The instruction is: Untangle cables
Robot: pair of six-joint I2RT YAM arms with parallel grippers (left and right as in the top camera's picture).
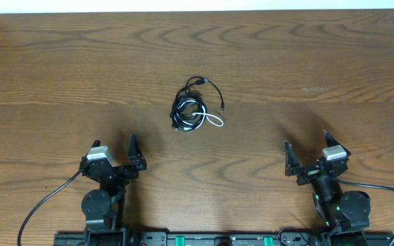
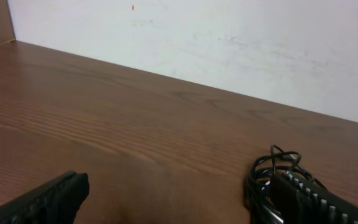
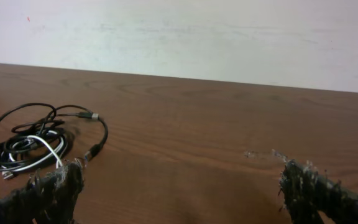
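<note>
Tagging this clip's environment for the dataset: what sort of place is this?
Probably a lab or office test bench rather than a home. A bare wood-grain table stands against a plain white wall. The left arm and right arm sit at its near edge, and only a tangle of cables is laid out.

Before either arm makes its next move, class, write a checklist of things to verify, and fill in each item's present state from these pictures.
1. Left gripper open and empty: ok.
2. Right gripper open and empty: ok.
3. Cables in view of both wrist cameras: ok.
4. White cable separated from the rest: not ok, looped into the pile.
5. A plug end sticking out to grasp: ok.
6. Order of crossings inside the pile: cannot tell.
</note>
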